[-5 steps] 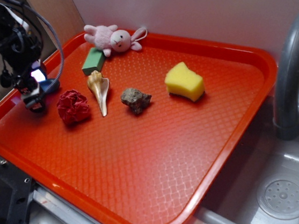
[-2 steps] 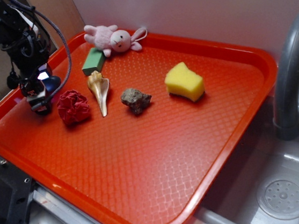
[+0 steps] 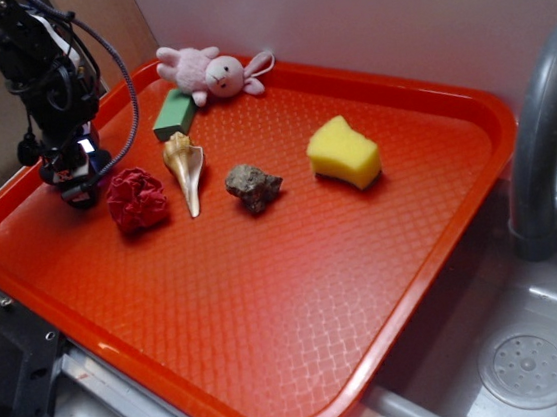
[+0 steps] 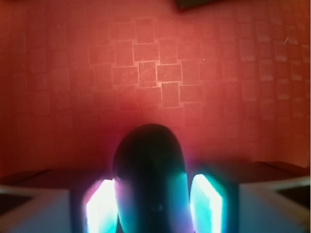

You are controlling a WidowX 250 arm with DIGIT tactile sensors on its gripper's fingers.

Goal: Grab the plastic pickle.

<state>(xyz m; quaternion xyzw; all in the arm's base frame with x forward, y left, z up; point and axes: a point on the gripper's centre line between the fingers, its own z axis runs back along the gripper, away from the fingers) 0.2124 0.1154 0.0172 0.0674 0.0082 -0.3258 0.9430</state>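
Jaws are pinched on the plastic pickle [image 4: 151, 179] from what I see on the wrist cam: the dark glossy rounded piece sits right between the two lit pads [image 4: 206, 204], one on each side, touching it. From the exterior view the gripper [image 3: 77, 186] is at the far left corner of the red tray [image 3: 299, 297], just beside the crumpled red ball [image 3: 137, 198]. I can barely make out the pickle from that angle, just a dark blob at the tip. Seashell [image 3: 185, 165], rock [image 3: 253, 186], yellow sponge [image 3: 344, 152], green block [image 3: 173, 113] and pink plush bunny [image 3: 211, 72] all sit apart from it.
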